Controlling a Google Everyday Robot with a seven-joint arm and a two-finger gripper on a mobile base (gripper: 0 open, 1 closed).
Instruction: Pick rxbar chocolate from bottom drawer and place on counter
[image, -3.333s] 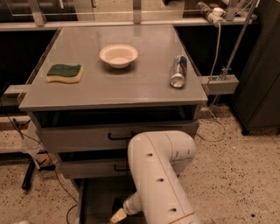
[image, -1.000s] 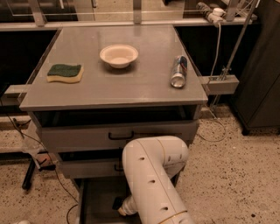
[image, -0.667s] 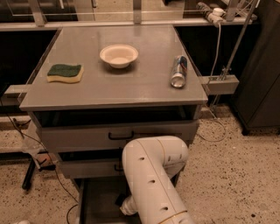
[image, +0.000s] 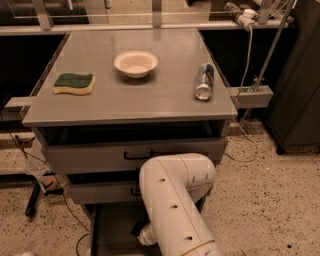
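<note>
The counter (image: 165, 95) carries three things. A green-topped yellow sponge (image: 74, 83) lies near its left edge. A pale bowl (image: 136, 63) stands upright toward the back, about midway between the left and right edges. A silver-blue can (image: 204, 81) lies on its side near the right edge, its long axis running roughly from back to front and its round silver end facing the front edge. All three are well apart from one another.

Below the counter, the top drawer (image: 100, 156) and the middle drawer (image: 95, 192) show their grey fronts with black handles. The bottom drawer (image: 111, 225) is pulled out, and part of its plain grey floor shows on the left.

The white arm (image: 175, 200) bends in front of the cabinet and turns down into the bottom drawer, covering the right part of the drawer floor. The gripper (image: 137, 229) is down inside that drawer, low over the floor, and only a dark bit of it shows beside the white wrist. It is closed, but whether it is holding anything cannot be told.

The rxbar chocolate cannot be made out: it is not on the counter, and the part of the drawer floor under the arm and gripper is hidden. Its long axis and the way it points therefore cannot be told either.
</note>
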